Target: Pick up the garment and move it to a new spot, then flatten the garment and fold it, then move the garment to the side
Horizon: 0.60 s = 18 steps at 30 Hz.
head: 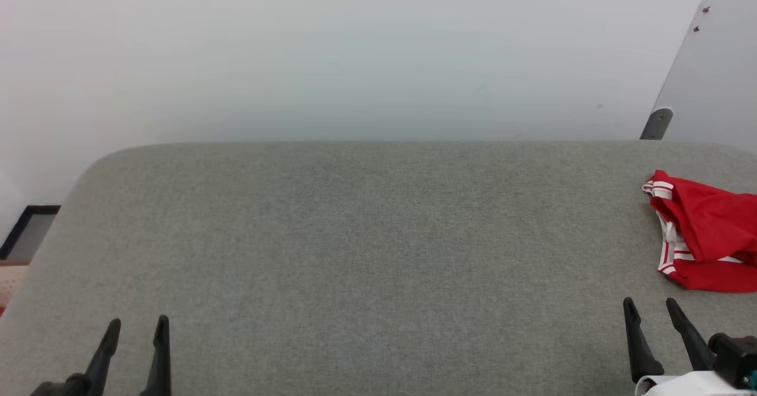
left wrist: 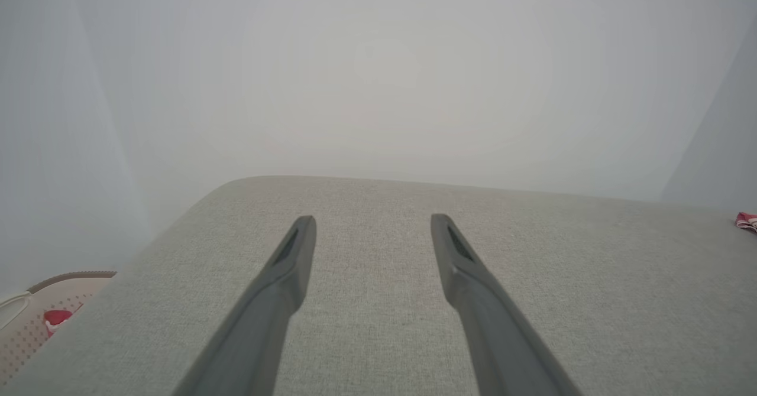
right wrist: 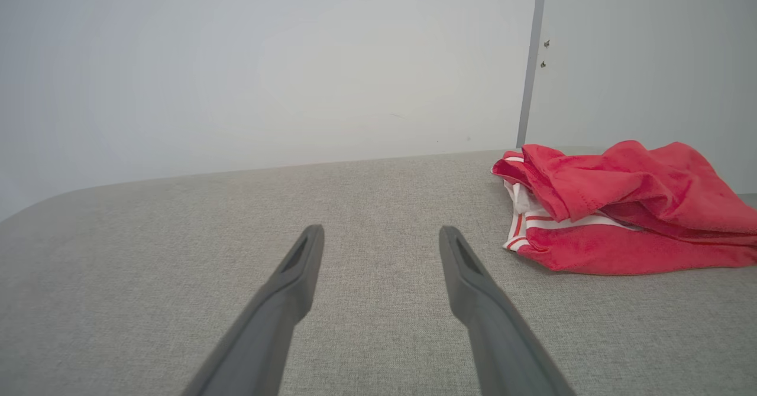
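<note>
Basically the left arm is just parked and the right one is moving slowly, both low at the near edge of the padded surface (head: 355,236), fingers pointing away from the robot. The left claw (head: 138,322) sits at the lower left and the right claw (head: 649,302) at the lower right, well apart from each other. Both are spread wide with nothing between the fingers, and the wrist views look forward through each gap across bare fabric. The fingers are long, dark, matte and taper to blunt tips, each with a slot-like recess on its inner face. A bit of white casing (head: 680,384) shows behind the right one.

The surface is a grey-green woven cloth with a fine grain, stretched flat, with a rounded far-left corner. Behind it is a plain pale wall, and off to the right a grey panel (head: 709,77) with two small screws.

A red bundle (head: 704,218) lies crumpled at the surface's right edge, just ahead and to the right of the right claw, not touching it. It's soft, slightly sheeny knit, with white-and-red striped trim poking out on its left side. Whether it's the shirt I honestly can't tell, since it's too bunched up.

Past the left edge, lower down, there's a pale perforated basket (left wrist: 35,325) with a red scrap (left wrist: 56,318) in it.
</note>
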### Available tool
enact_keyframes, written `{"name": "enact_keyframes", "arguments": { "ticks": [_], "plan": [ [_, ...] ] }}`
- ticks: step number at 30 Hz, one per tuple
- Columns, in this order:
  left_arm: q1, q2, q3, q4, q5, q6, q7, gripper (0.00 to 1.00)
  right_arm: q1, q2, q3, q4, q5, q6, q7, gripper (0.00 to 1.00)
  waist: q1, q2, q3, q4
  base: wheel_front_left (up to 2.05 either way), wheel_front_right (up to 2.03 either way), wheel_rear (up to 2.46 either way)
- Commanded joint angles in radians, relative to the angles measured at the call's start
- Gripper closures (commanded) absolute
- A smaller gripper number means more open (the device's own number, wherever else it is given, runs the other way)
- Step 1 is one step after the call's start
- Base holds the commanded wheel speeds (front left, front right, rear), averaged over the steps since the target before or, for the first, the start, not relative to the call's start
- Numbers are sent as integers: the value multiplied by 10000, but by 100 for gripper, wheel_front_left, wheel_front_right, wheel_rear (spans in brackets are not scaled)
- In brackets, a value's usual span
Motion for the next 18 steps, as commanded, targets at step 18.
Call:
{"name": "enact_keyframes", "arguments": {
  "ticks": [18],
  "plan": [
    [98, 188, -106, 86, -350, 17, 5, 0, 514, 404, -12, -477, -322, -9, -46, 0, 0, 0, -48, -266, 0, 0, 0]
  ]
}}
